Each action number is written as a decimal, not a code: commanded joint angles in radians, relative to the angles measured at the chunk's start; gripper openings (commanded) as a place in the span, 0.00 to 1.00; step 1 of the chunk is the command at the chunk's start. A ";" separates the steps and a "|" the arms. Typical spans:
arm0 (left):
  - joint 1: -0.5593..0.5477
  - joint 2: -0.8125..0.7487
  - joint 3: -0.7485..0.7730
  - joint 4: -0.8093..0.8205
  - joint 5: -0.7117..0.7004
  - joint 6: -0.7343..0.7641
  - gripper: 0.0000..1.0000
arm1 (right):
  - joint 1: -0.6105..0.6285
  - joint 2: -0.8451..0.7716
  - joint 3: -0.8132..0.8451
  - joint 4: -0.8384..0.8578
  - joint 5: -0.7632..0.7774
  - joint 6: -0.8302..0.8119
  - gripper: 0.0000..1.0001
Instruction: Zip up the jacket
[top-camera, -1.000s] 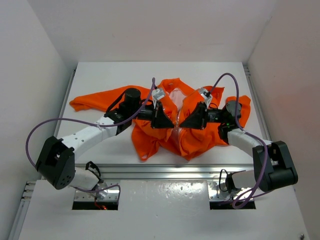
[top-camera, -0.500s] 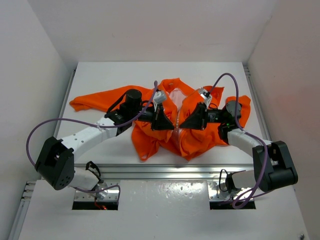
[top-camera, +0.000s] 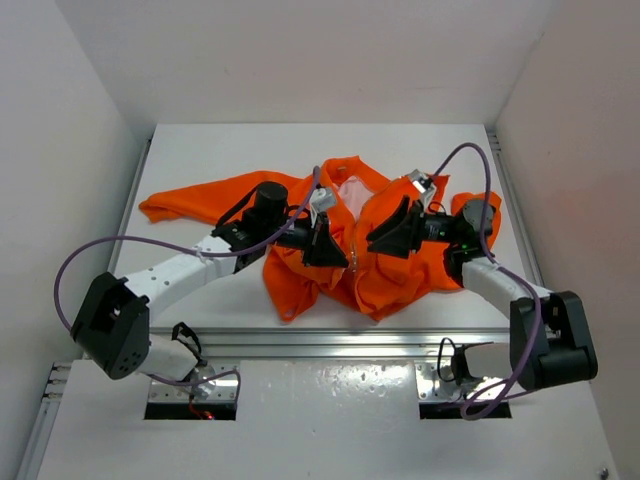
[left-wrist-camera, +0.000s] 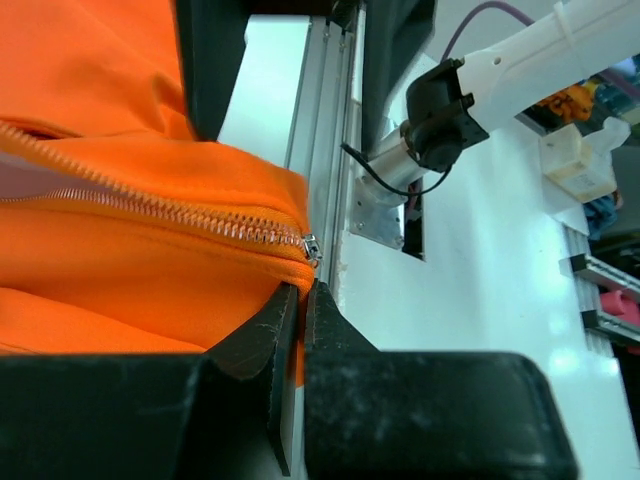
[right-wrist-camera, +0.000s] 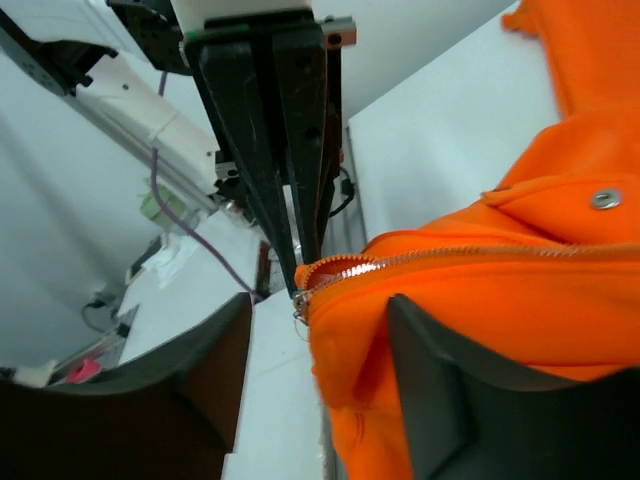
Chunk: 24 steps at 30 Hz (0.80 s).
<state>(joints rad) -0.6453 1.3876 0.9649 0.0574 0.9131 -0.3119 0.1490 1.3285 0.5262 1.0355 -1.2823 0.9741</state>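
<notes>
**Zipper joined only at its bottom end**

You had one jacket (top-camera: 400, 285) lying crumpled on the table (top-camera: 220, 150), with one zipper (left-wrist-camera: 150, 205). The slider (left-wrist-camera: 312, 248) sat at the zipper's bottom end, and above it the two rows of teeth ran apart, so I judge nearly all the closing was left. Of the two grippers, the left gripper (left-wrist-camera: 300, 290) was clamped on the jacket just below the slider. The right gripper (right-wrist-camera: 315, 310) had its fingers apart and empty beside the slider.

One jacket (top-camera: 300, 282) (orange), one left gripper (left-wrist-camera: 300, 292), one right gripper (right-wrist-camera: 320, 305).
</notes>
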 joint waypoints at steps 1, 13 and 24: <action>0.013 0.019 -0.003 0.042 0.049 -0.070 0.00 | -0.060 -0.058 0.054 0.002 0.014 -0.023 0.51; 0.032 0.053 0.015 0.130 0.079 -0.182 0.00 | 0.101 -0.380 -0.044 -0.675 0.112 -0.321 0.26; 0.052 0.093 0.015 0.183 0.089 -0.303 0.00 | 0.388 -0.692 -0.120 -1.125 1.093 -1.261 0.44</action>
<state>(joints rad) -0.6003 1.4719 0.9649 0.1696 0.9661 -0.5632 0.5198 0.6384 0.4290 -0.0834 -0.5312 0.0124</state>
